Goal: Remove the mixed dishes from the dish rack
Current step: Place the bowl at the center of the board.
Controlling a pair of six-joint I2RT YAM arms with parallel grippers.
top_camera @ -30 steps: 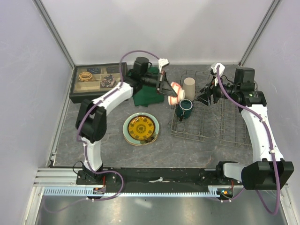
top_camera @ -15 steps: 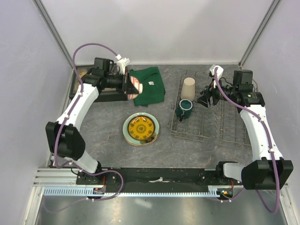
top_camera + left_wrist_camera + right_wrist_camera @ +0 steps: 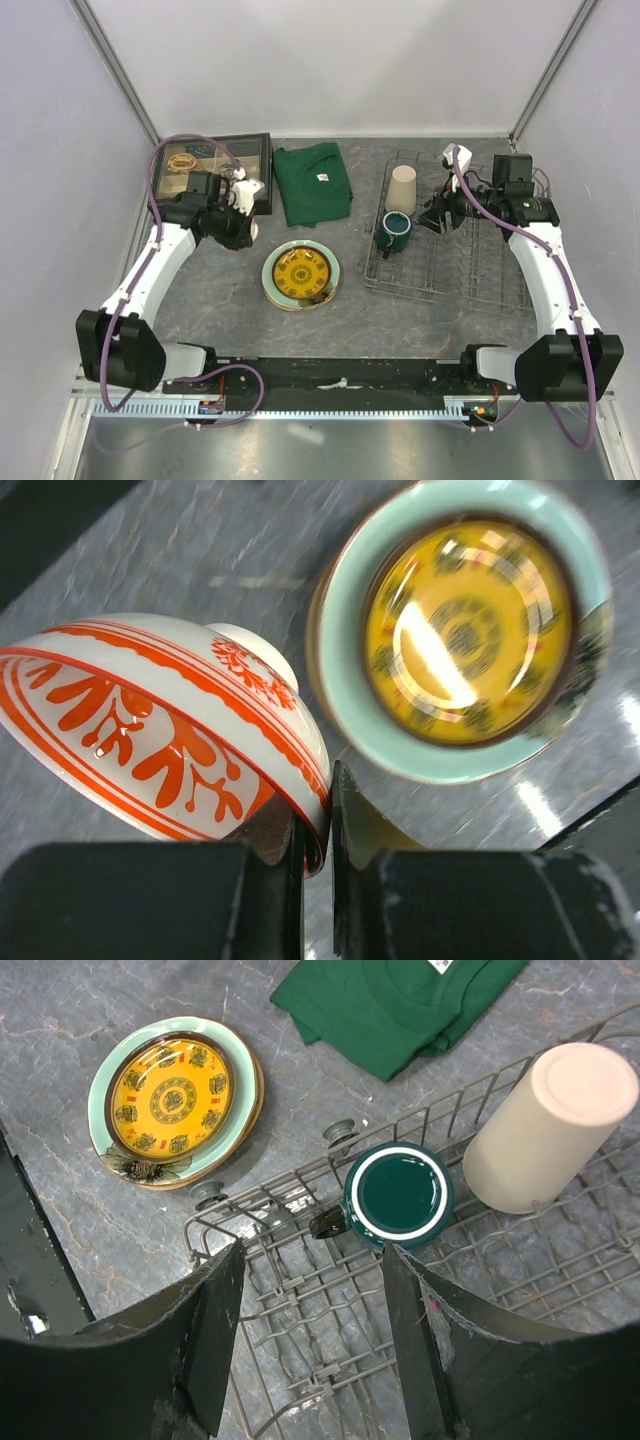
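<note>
- Now the left gripper, clenched on the bowl's rim, has swung away from the rack to the table's left side, beside the plates.
- Bowl hangs tilted over bare table; setting it down looks next.
- Right gripper, jaws apart, hovers over the mug; the mug and tumbler remain racked.
</note>
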